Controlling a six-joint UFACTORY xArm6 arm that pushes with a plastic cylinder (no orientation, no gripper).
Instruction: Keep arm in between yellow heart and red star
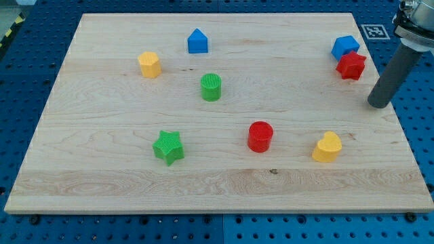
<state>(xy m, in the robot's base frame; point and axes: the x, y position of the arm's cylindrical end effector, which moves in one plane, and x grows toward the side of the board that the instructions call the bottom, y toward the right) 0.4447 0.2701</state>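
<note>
A pale wooden board [224, 183] is seen lying on a blue perforated table [27, 74], with eight small blocks spread over it. The dark rod is seen coming down from the view's top right corner, and my tip [380, 104] is found at the board's right edge, below and to the right of the red star [351, 66] and above and to the right of the yellow heart [327, 148]. The tip touches neither block: it stands near the star and farther from the heart, at a height between the two but off to their right rather than on the line joining them. No claw is carried by the arm, only the plain rod, so nothing is gripped and no opening can be told. The red star is placed near the board's upper right corner, with a blue cube-like block [345, 47] touching it from above and slightly to the left. The yellow heart lies in the lower right part of the board, and a red cylinder [260, 136] is seen to its left, apart from it. A green star [168, 147] is found lower left of centre, a green cylinder [211, 87] near the middle, a yellow hexagonal block [149, 64] at the upper left, and a blue house-shaped block [197, 42] near the top edge.
</note>
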